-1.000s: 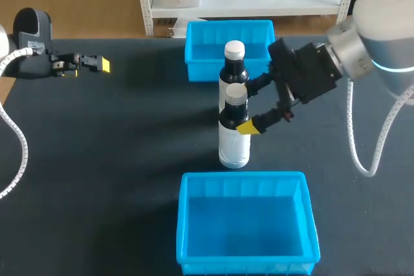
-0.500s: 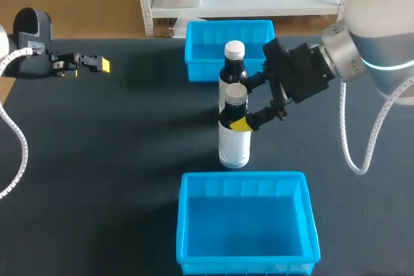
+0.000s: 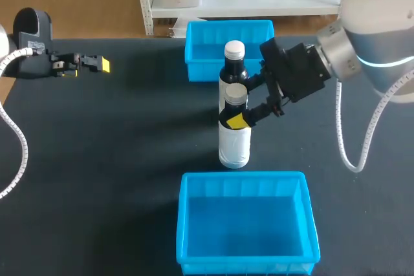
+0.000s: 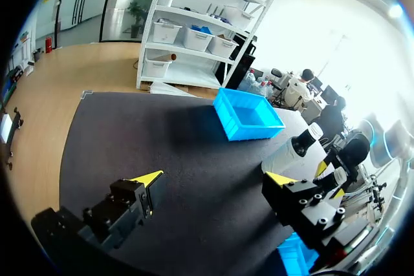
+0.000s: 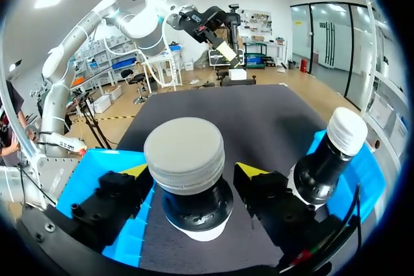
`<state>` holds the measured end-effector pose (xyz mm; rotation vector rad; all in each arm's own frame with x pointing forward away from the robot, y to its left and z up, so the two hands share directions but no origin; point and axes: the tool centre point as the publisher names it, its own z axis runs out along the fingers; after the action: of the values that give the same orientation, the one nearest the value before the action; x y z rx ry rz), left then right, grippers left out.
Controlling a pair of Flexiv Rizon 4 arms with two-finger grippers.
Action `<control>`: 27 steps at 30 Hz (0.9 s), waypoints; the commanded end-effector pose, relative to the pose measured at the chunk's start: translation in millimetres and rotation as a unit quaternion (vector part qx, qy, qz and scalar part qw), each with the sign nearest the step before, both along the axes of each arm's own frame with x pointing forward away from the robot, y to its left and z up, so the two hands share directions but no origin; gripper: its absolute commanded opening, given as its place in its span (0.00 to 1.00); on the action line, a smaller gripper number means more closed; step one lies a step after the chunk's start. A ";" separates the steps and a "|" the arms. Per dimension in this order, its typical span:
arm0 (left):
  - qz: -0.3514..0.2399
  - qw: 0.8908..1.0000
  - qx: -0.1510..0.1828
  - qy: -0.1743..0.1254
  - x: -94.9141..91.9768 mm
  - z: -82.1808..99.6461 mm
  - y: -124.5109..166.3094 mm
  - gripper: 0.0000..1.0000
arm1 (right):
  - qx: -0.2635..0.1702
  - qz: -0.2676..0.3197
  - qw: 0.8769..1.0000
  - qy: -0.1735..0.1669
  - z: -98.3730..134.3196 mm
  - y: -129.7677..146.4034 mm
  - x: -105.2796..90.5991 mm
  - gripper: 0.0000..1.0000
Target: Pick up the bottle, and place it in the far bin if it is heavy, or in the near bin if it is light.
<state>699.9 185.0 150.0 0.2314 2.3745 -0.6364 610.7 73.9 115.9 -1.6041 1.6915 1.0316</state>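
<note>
Lit brightly and evenly from overhead, threw faint, soft shadows leftward from the front bottle (image 3: 234, 143) and near bin (image 3: 246, 250) across the black table (image 3: 97, 159), washed out to white glare past the far bin (image 4: 249, 116) in the left wrist view.

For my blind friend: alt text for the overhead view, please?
The right gripper straddles the neck of the near bottle, a second bottle just behind, both between a far bin and near bin. The left gripper sits far left.
</note>
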 end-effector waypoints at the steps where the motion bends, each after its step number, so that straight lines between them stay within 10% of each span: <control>1: 0.000 1.000 0.000 0.000 0.0 0.0 0.0 1.00 | 0.004 0.001 1.000 0.000 -1.6 0.4 1.3 0.73; 15: 0.000 1.000 0.000 0.000 0.0 0.0 0.0 1.00 | 0.004 -0.001 1.000 -0.001 -1.8 -0.2 2.6 0.43; 21: 0.000 1.000 0.000 0.000 0.0 0.0 0.0 1.00 | 0.004 -0.006 1.000 -0.005 1.7 -2.9 2.9 0.00; 27: 0.000 1.000 0.000 0.000 0.0 0.0 0.0 1.00 | 0.006 -0.023 1.000 -0.014 9.6 -17.0 9.2 0.00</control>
<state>699.9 185.0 150.0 0.2314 2.3745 -0.6364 624.0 65.5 121.2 -1.5681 1.6952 0.9975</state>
